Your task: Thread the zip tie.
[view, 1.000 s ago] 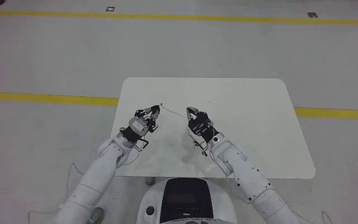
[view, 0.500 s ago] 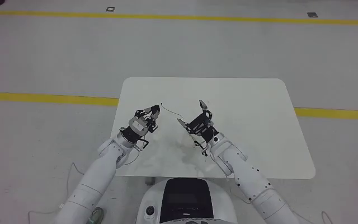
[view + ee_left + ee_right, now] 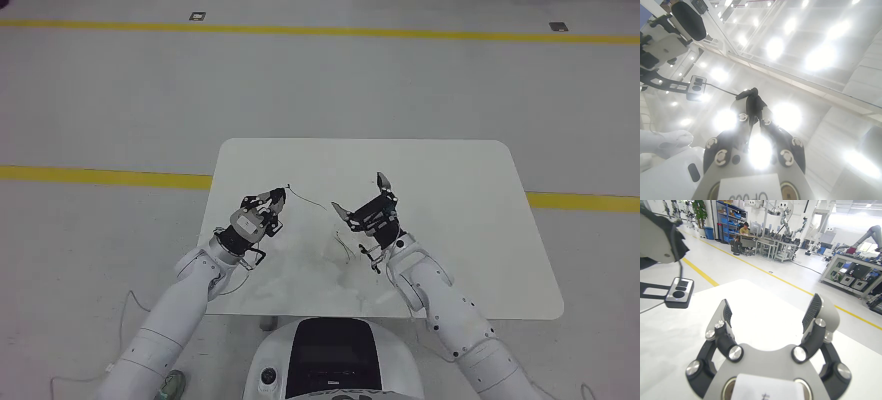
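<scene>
We record the left gripper [image 3: 272, 200] over the white table [image 3: 470, 200], toward 9 o'clock of its centre, clenched on one end of the zip tie [image 3: 306, 197]. In the left wrist view its fingertips [image 3: 751, 106] are pressed together on a thin dark strand. The tie, a thin black line, runs from that grip toward 4 o'clock.

The right gripper [image 3: 360, 194] stands at 3 o'clock of the left one, near the table's centre, released and spread wide, holding nothing. Its ribbed pads [image 3: 811, 309] are well apart in its wrist view. The tie's free end lies near the closer finger; we cannot tell whether they touch.
</scene>
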You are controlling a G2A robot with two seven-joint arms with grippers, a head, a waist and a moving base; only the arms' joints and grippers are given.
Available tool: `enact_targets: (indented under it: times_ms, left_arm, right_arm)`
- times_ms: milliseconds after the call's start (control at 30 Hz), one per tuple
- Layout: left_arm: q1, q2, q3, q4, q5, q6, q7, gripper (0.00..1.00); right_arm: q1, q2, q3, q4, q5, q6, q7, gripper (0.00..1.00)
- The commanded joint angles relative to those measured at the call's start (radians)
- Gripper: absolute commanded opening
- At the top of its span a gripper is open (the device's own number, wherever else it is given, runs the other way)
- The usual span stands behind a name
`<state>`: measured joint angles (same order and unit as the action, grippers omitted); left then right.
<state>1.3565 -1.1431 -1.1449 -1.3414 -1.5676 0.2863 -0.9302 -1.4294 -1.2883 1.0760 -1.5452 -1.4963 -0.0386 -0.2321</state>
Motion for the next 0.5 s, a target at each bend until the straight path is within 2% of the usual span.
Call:
enact_targets:
  times_ms: [0, 133, 233, 367, 467]
  left_arm:
    - [0.0, 0.0, 0.0, 0.0, 0.0, 0.0, 0.0, 0.0]
    - [0.0, 0.0, 0.0, 0.0, 0.0, 0.0, 0.0, 0.0]
    - [0.0, 0.0, 0.0, 0.0, 0.0, 0.0, 0.0, 0.0]
    - [0.001, -0.003, -0.012, -0.028, -0.002, -0.009, 0.029, 0.0]
    - [-0.011, -0.003, -0.025, -0.041, -0.002, -0.002, 0.043, 0.0]
  right_arm:
    - [-0.01, 0.004, 0.026, -0.009, 0.015, -0.007, 0.003, 1.0]
    - [-0.028, 0.01, 0.062, -0.025, 0.047, -0.047, 0.016, 1.0]
    - [-0.028, 0.011, 0.064, -0.025, 0.044, -0.048, 0.02, 1.0]
    - [-0.028, 0.011, 0.064, -0.025, 0.044, -0.048, 0.02, 1.0]
    - [-0.028, 0.011, 0.064, -0.025, 0.044, -0.048, 0.02, 1.0]
